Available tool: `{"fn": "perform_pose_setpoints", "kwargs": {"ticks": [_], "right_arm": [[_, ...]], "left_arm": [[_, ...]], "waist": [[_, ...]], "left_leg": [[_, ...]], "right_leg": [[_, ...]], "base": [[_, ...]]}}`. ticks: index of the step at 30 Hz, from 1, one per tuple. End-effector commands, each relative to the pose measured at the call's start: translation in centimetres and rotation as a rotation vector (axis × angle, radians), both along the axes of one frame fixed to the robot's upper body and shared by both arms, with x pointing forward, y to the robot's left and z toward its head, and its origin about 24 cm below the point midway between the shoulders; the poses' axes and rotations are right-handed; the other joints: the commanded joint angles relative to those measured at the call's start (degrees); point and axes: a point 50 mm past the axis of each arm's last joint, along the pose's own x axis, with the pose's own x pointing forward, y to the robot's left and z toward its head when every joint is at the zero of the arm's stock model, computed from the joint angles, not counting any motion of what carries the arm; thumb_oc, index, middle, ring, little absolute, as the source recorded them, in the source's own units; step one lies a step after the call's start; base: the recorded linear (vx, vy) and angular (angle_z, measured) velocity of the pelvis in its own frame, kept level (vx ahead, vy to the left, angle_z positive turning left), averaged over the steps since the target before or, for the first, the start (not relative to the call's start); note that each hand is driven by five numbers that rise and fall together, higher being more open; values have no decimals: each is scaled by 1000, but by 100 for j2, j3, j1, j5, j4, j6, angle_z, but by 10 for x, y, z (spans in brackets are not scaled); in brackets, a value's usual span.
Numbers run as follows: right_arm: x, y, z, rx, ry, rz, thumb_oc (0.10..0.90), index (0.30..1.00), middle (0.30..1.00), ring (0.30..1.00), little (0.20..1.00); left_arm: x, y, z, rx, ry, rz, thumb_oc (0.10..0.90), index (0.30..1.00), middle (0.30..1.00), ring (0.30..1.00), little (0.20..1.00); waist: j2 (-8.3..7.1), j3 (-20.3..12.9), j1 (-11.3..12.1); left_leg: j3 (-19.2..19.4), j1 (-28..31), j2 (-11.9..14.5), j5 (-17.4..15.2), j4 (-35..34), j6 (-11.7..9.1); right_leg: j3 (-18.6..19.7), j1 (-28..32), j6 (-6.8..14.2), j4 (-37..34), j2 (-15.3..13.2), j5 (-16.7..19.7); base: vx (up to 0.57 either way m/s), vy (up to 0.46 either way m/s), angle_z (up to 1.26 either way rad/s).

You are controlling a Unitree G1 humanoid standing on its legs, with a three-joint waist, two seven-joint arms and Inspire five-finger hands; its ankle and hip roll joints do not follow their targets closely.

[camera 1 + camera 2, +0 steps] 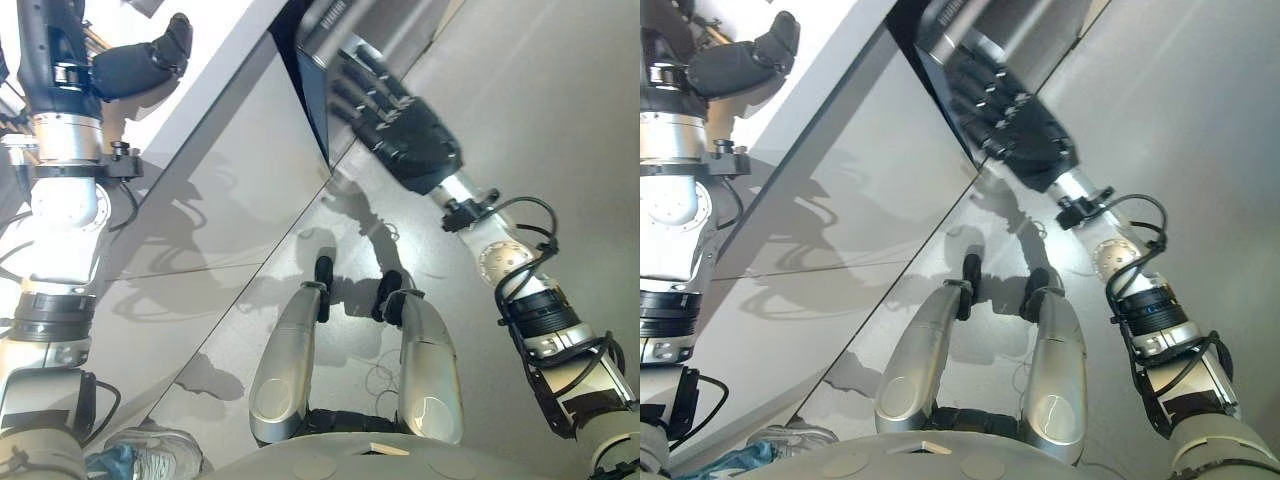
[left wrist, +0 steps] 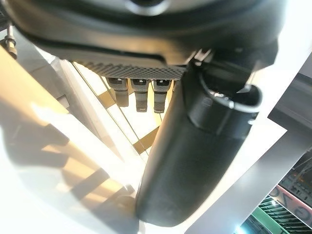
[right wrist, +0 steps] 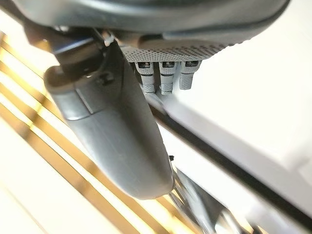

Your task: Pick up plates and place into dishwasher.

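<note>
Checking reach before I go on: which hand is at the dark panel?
The right hand, up at the edge of the dark panel. The left hand is apart from it, over the white surface.

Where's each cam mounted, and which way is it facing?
Left eye view: on the head, looking down; both arms enter, left hand by the white counter, right hand at the dark panel.
Right eye view: same head, slightly aside, same downward look, same arms and hands.
Left wrist view: on the left wrist, looking along its own hand at a white surface.
Right wrist view: on the right wrist, looking along its own hand at a white edge.
Shared: both eye views show one scene.
</note>
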Motion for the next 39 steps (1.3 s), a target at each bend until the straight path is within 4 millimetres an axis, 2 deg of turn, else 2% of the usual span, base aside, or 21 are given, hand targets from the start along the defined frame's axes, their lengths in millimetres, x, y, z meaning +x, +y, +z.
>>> {"fn": "perform_pose_setpoints", "kwargs": {"ticks": [1, 11, 15, 18, 21, 22, 23, 24, 25, 26, 27, 28, 32, 39], "right_arm": [[-13, 12, 59, 164, -260, 69, 800, 900, 900, 900, 900], [-11, 2, 51, 230, -230, -12, 800, 900, 900, 900, 900], [-8, -17, 37, 249, -191, -217, 800, 900, 900, 900, 900], [-11, -41, 5, 268, -79, -397, 800, 900, 900, 900, 900], [-27, -67, -43, 266, 67, -495, 800, 900, 900, 900, 900], [-30, -72, -52, 252, 102, -530, 800, 900, 900, 900, 900], [-39, -84, -75, 193, 159, -602, 800, 900, 900, 900, 900], [-41, -87, -82, 167, 181, -628, 800, 900, 900, 900, 900], [-47, -95, -98, 98, 242, -678, 800, 900, 900, 900, 900], [-58, -105, -124, 1, 318, -738, 800, 900, 900, 900, 900], [-64, -108, -135, -55, 349, -758, 800, 900, 900, 900, 900], [-73, -114, -155, -165, 415, -795, 800, 900, 900, 900, 900], [-90, -119, -196, -465, 558, -845, 800, 900, 900, 900, 900], [-123, -110, -253, -737, 781, -789, 800, 900, 900, 900, 900]], "left_arm": [[-2, 41, -31, -53, 126, 159, 800, 900, 900, 900, 900], [-4, 50, -21, -27, 125, 173, 800, 900, 900, 900, 900], [-7, 54, -22, -20, 133, 180, 800, 900, 900, 900, 900], [-13, 54, -33, -23, 153, 177, 800, 900, 900, 900, 900], [-22, 50, -54, -23, 193, 168, 800, 900, 900, 900, 900], [-24, 48, -59, -26, 201, 160, 800, 900, 900, 900, 900], [-27, 46, -68, -27, 226, 159, 800, 900, 900, 900, 900], [-29, 46, -71, -29, 232, 158, 800, 900, 900, 900, 900], [-31, 45, -76, -39, 248, 153, 800, 900, 900, 900, 900], [-35, 44, -86, -53, 278, 147, 800, 900, 900, 900, 900], [-36, 44, -90, -60, 290, 145, 800, 900, 900, 900, 900], [-37, 43, -95, -77, 308, 131, 800, 900, 900, 900, 900], [-31, 32, -106, -122, 378, 65, 800, 900, 900, 900, 900], [-14, 14, -121, -219, 470, -57, 800, 900, 900, 900, 900]], "waist": [[-598, -117, 282], [-839, -118, 339], [-932, -189, 302], [-973, -524, 216], [-1000, -926, 120], [-998, -1004, 102], [-999, -1213, 42], [-998, -1274, 22], [-1003, -1420, -35], [-1002, -1612, -111], [-997, -1703, -143], [-999, -1846, -190], [-982, -2116, -282], [-893, -2391, -435]], "left_leg": [[352, 225, -420, -393, 219, 468], [204, 808, -385, -225, -409, 540], [163, 1344, -349, -109, -897, 522], [149, 1768, -323, 10, -1426, 490], [150, 2231, -324, 148, -2024, 455], [147, 2319, -328, 179, -2127, 448], [179, 2522, -331, 212, -2351, 427], [187, 2590, -331, 228, -2423, 420], [190, 2739, -334, 256, -2576, 403], [210, 2913, -326, 290, -2748, 378], [219, 2997, -321, 310, -2837, 368], [229, 3107, -320, 330, -2956, 354], [234, 3394, -294, 415, -3329, 301], [355, 3596, -245, 418, -3549, 231]], "right_leg": [[1103, 87, 421, -650, 203, 984], [1093, 658, 647, -1361, 194, 1334], [1089, 1124, 741, -1800, 181, 1445], [1077, 1433, 802, -2202, 185, 1531], [1059, 1816, 852, -2677, 197, 1606], [1059, 1899, 855, -2767, 204, 1619], [1082, 2072, 855, -2952, 229, 1623], [1089, 2135, 854, -3015, 239, 1630], [1126, 2267, 840, -3148, 271, 1644], [1163, 2416, 808, -3283, 311, 1651], [1178, 2490, 795, -3357, 331, 1661], [1209, 2595, 772, -3463, 364, 1672], [1242, 2885, 719, -3763, 456, 1720], [1321, 3112, 693, -4132, 542, 1826]], "base": [[26, 33, 57], [23, -6, 22], [15, -8, 4], [20, 16, 12], [14, 25, 0], [31, 59, 2], [29, 49, 3], [47, 60, 8], [54, 62, 15], [60, 67, 18], [61, 61, 10], [33, 29, -2], [4, 0, -7], [-20, -4, -4]]}}
